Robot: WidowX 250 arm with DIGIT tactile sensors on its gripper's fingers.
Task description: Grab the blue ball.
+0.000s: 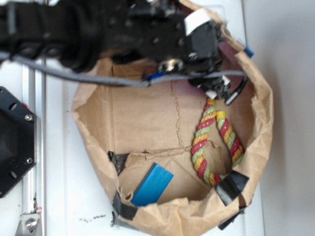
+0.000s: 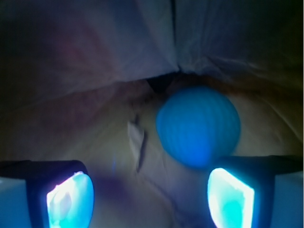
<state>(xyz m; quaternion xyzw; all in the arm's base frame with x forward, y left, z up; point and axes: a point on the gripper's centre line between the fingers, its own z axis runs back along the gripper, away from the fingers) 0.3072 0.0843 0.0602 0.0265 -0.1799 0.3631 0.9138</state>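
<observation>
Reaching into the top of a brown paper bag (image 1: 256,123), the gripper (image 2: 149,197) stands w/ its jaws spread apart and nothing between them; two glowing pads (image 2: 69,199) show at the bottom of the wrist view, one left, one right. In the exterior view the black arm (image 1: 98,29) comes in from the upper left and its head covers the bag's top rim.

One blue ball (image 2: 198,127) lies just ahead of the pads, nearer the right one, against the crumpled paper of the bag's inner wall; ball and pads look apart, though the wrist view is blurred. It can't be seen in the exterior view, hidden under the arm.

Other contents, counted: 1 rope toy (image 1: 216,142), a red-yellow-green twisted loop on the right side of the bag; 1 flat blue block (image 1: 152,185) near the lower rim, well apart from the rope.

Black tape patches (image 1: 231,187) sit on the bag's lower edge, approx. 3–4. The bag rests on a white table (image 1: 64,187); a black fixture (image 1: 15,142) and a metal rail (image 1: 34,147) run along the left.
</observation>
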